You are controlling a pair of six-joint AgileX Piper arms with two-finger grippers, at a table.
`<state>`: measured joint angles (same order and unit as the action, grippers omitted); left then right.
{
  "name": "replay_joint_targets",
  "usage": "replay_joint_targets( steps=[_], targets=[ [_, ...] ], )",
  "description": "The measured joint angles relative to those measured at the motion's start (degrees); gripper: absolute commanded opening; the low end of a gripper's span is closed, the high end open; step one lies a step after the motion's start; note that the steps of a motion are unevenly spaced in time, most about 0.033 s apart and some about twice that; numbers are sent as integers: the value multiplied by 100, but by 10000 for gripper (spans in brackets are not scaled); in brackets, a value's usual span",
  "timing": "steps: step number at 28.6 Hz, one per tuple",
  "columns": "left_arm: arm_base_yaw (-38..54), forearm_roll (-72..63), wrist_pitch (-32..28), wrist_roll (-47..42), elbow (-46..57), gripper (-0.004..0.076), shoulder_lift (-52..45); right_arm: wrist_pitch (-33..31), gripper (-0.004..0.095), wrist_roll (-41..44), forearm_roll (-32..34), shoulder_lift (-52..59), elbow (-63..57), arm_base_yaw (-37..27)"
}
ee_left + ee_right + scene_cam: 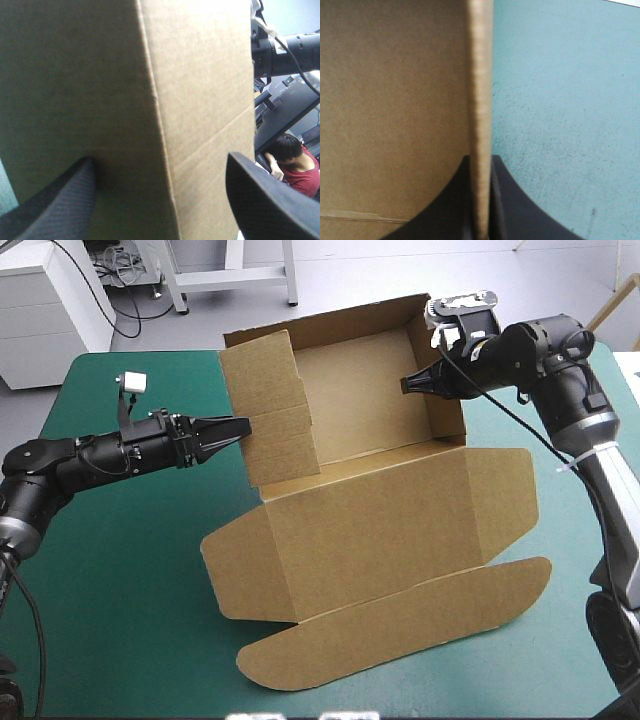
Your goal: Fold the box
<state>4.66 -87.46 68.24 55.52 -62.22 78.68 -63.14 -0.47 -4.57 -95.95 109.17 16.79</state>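
The brown box (pixel 360 390) stands as an open tray on the far half of the table, its lid (pixel 380 530) lying flat toward the front. My left gripper (pixel 243 427) is open, its tips on either side of the raised left wall (pixel 275 410). That wall (pixel 195 100) fills the left wrist view, with the left gripper (pixel 160 157) and its spread fingers (pixel 265 200) on either side. My right gripper (pixel 408 384) reaches in from the right and is shut on the top edge of the right wall (pixel 445 405). In the right wrist view the board's edge (pixel 480 75) runs between the nearly closed right gripper (pixel 480 165).
The lid's long rounded flap (pixel 400 625) reaches toward the table's front edge, and side flaps (pixel 505 500) lie flat beside the lid. Bare teal-green cover (pixel 120 580) lies to the left of the box and at the front right.
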Motion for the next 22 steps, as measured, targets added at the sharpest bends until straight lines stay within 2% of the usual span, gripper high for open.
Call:
replay_joint_targets(
  steps=[3,6,7,12,19,22],
  targets=[
    [-176,529,-158,-484,-316,509,0,55,-15,215,272,0,0,202],
    [-534,2061,-788,-1599,-887,509,0,105,-11,545,743,0,0,493],
    [-907,3298,-1141,-2543,-1253,509,0,111,-11,730,974,0,0,655],
    [-1857,5623,-1709,-4698,-1707,509,0,174,-11,1110,1363,-25,0,981],
    [-2637,8098,-1957,-7293,-1729,509,0,244,-11,1259,1331,-29,0,1080],
    [-2764,8597,-2003,-7867,-1729,509,6,290,-11,1319,1325,-35,0,1080]
  ],
)
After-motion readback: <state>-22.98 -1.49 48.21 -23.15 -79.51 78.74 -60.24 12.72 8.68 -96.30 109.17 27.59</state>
